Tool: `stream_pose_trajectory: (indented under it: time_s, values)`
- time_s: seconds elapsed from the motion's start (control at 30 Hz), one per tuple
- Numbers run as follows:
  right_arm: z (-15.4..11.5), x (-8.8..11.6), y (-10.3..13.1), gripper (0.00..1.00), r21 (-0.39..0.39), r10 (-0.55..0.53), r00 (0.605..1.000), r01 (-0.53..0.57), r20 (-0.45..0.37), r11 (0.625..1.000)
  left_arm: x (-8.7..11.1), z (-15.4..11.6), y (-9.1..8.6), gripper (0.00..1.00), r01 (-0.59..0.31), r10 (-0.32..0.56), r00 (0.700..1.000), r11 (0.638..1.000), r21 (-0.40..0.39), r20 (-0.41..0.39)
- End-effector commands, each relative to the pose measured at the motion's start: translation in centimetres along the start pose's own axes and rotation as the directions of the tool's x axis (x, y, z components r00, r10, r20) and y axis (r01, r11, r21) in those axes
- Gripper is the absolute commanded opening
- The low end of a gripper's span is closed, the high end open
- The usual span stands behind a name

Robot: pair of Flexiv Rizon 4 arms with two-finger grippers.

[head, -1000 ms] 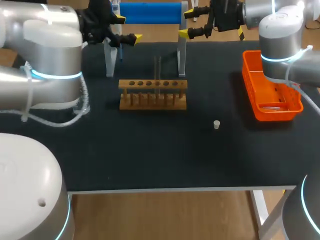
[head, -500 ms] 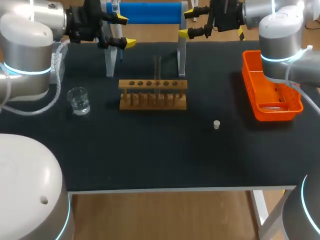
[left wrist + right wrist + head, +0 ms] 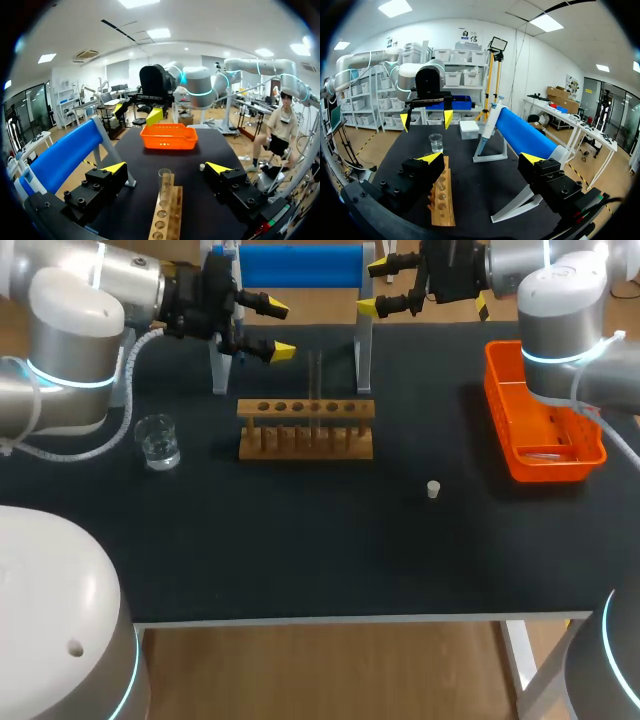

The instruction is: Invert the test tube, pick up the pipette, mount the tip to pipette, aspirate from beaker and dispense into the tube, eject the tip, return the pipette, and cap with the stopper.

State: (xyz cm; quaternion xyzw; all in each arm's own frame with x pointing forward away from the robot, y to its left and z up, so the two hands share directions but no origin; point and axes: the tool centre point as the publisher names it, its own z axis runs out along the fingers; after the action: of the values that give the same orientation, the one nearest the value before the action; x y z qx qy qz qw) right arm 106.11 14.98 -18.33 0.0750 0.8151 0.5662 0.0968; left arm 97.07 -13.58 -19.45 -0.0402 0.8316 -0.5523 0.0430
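The test tube [image 3: 316, 380] stands upright in the wooden rack [image 3: 306, 430] at mid-table, so inverting it, the first step, seems to be the one in hand. On the left sits the glass beaker [image 3: 157, 440], apart from the rack. The left gripper [image 3: 277, 330] hangs just short of the tube, fingers apart and empty, with the tube lined up between them in its wrist view. Right of the rack lies the stopper [image 3: 432, 489]. The right gripper [image 3: 374, 285] hovers at the far edge, fingers apart, and the orange basket [image 3: 560, 468] sits furthest right. Next, the left fingers should advance around the tube's upper part, clamp, and lift it clear before turning.
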Motion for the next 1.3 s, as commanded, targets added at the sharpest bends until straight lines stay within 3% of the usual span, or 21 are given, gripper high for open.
stream_pose_trajectory:
  time_s: [0.03, 0.2, 0.6, 1.1, 1.3]
  values:
    - [-0.1, -0.1, 0.1, 1.0, 0.004, 0.001, 1.0, -0.001, -0.005, 1.0, 0.3, 0.7, 0.6, 1.0, 0.007, -0.007, 1.0, 1.0, -0.004, 0.002]
    - [-0.1, -0.1, 0.1, 1.0, 0.004, 0.001, 1.0, -0.001, -0.005, 1.0, 0.8, 1.4, 1.2, 1.0, 0.016, -0.016, 1.0, 1.0, 0.01, 0.016]
    - [-0.1, -0.1, 0.1, 1.0, 0.004, 0.001, 1.0, -0.001, -0.005, 1.0, 1.2, 4.5, 2.4, 1.0, -0.007, 0.006, 0.999, 0.999, -0.048, -0.033]
    - [-0.1, -0.1, 0.1, 1.0, 0.004, 0.001, 1.0, -0.001, -0.005, 1.0, 0.8, 7.6, 4.1, 1.0, 0.011, -0.012, 1.0, 0.996, -0.09, -0.013]
    - [-0.1, -0.1, 0.1, 1.0, 0.004, 0.001, 1.0, -0.001, -0.005, 1.0, 1.1, 8.3, 4.8, 1.0, 0.051, -0.047, 0.998, 0.989, -0.142, 0.032]
